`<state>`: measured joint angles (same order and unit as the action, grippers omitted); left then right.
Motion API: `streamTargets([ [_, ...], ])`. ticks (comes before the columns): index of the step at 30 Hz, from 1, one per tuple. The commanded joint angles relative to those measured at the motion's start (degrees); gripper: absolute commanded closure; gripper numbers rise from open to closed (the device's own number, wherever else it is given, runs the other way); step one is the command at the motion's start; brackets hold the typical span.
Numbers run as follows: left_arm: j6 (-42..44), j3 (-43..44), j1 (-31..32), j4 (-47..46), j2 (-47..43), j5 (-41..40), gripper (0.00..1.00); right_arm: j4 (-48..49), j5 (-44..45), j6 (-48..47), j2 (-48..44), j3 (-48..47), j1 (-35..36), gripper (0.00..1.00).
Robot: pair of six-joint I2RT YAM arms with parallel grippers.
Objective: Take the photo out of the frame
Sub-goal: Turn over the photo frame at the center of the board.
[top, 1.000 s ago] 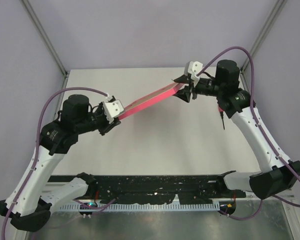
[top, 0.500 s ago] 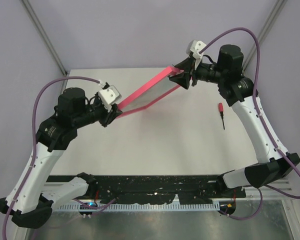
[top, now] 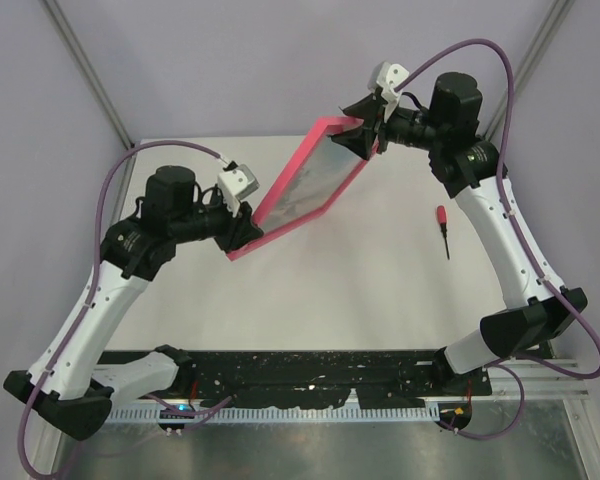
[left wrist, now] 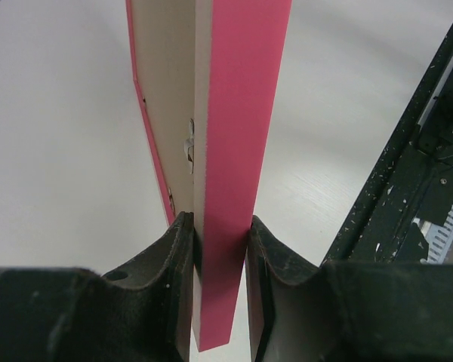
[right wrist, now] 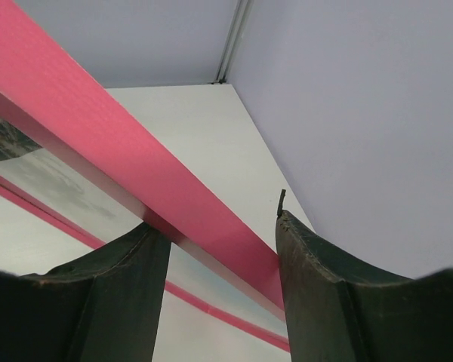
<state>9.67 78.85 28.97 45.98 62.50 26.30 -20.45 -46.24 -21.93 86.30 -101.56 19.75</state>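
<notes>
Two holds on the frame (top: 288, 165), tilted in air over the tabletop (top: 380, 290) centre, photo (top: 315, 178) inside: left fingers (left wrist: 166, 256) clamp its low corner, right fingers (right wrist: 113, 294) are shut on its upper corner, grip firm, so it stays up.

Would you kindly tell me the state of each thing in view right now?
frame: off the table, tilted, held at two corners.
photo: inside the frame, not removed.
left gripper: shut on the frame's lower corner.
right gripper: shut on the frame's upper corner.
screwdriver: lying loose on the table.
</notes>
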Motion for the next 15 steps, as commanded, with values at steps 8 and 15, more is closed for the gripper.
streamTargets([
  [8, -4.93, -6.25, 1.53, -21.98, 3.77, -1.43, 1.00, -21.92, -10.45, 22.55, 2.03, 2.42, 6.09, 0.92],
  [15, -5.28, -5.37, 1.53, -22.07, 4.56, 1.73, 1.00, -21.83, -10.45, 22.20, 1.50, 3.47, 6.00, 0.92],
])
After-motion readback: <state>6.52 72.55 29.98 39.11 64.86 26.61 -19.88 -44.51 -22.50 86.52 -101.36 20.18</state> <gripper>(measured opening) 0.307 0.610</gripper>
